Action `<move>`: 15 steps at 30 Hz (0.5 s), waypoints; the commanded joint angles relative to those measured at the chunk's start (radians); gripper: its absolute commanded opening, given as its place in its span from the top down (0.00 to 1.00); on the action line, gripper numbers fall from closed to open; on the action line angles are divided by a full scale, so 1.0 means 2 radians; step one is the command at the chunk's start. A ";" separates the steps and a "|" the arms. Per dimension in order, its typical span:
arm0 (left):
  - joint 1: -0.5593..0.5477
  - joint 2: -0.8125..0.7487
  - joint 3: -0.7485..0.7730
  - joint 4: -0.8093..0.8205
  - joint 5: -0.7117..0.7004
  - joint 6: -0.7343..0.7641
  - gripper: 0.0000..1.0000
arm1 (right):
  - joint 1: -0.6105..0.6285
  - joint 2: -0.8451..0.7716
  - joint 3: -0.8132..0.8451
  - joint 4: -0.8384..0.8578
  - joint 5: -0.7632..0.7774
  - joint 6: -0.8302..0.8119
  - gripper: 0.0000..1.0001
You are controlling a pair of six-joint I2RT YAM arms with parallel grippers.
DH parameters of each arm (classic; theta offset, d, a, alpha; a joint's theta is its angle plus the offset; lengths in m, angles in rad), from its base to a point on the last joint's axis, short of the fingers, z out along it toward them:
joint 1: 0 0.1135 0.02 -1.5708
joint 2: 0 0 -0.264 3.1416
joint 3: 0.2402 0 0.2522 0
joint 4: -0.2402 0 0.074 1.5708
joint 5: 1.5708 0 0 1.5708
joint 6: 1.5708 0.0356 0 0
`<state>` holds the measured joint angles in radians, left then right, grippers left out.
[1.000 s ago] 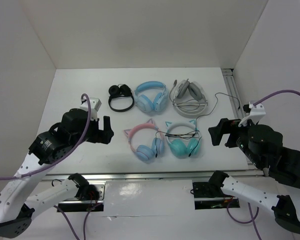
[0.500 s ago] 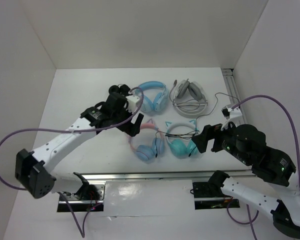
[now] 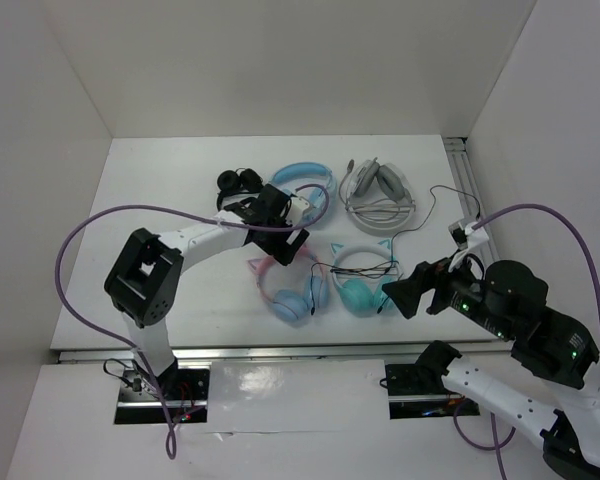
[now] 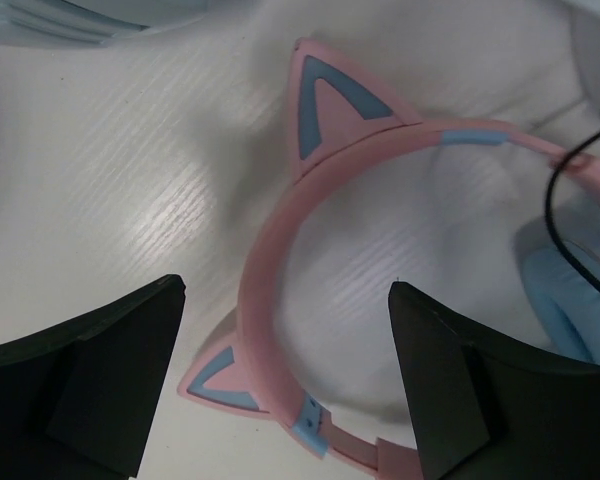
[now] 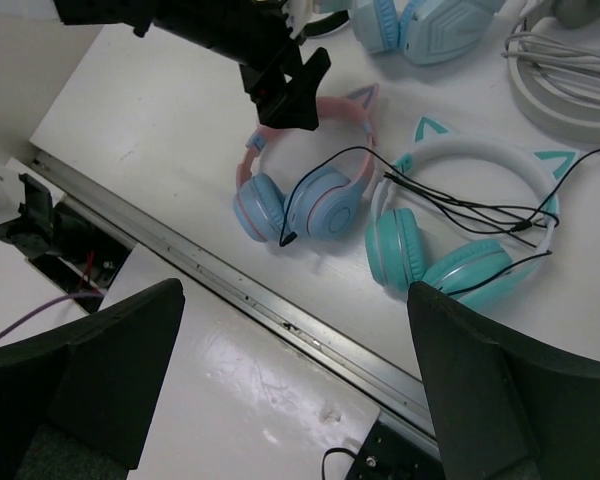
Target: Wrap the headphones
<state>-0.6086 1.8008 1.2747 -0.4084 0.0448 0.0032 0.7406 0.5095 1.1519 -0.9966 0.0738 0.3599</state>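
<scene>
The headphones (image 3: 290,287) lie flat near the table's front middle: a pink cat-ear headband (image 4: 265,300) and light blue ear cups (image 5: 320,205). Their thin black cable (image 5: 340,155) runs right, over the teal pair. My left gripper (image 3: 285,245) hovers open just above the headband's top. In the left wrist view, the left gripper (image 4: 288,298) has a finger on each side of the band, neither touching it. My right gripper (image 3: 417,295) is open and empty. In its wrist view, the right gripper (image 5: 295,290) hangs over the front rail.
A white-and-teal cat-ear pair (image 3: 365,282) lies right beside the pink one, with cables tangled over it. Behind are a plain light blue pair (image 3: 305,195), a white-grey headset (image 3: 380,195) and a small black pair (image 3: 240,195). A metal rail (image 3: 280,350) edges the front.
My left arm has swung from the near left out over the pink headband. My right gripper has moved left and down towards the front edge.
</scene>
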 commanded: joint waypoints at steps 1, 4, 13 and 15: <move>0.010 0.013 0.008 0.037 -0.011 0.015 0.04 | -0.004 -0.008 0.004 0.017 -0.012 -0.011 0.00; 0.014 0.030 0.008 0.037 -0.011 0.021 0.05 | -0.004 -0.008 0.009 0.017 -0.012 -0.016 0.00; 0.019 0.056 -0.001 0.058 0.025 0.021 0.21 | -0.004 -0.008 0.009 0.017 -0.016 -0.016 0.00; 0.019 0.056 -0.002 0.063 0.025 0.021 0.23 | -0.004 -0.008 0.009 0.021 -0.016 -0.016 0.00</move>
<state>-0.5735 1.8988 1.2743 -0.3225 0.0551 0.0277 0.7395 0.4984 1.1519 -0.9966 0.0551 0.3462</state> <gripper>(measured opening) 0.773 0.999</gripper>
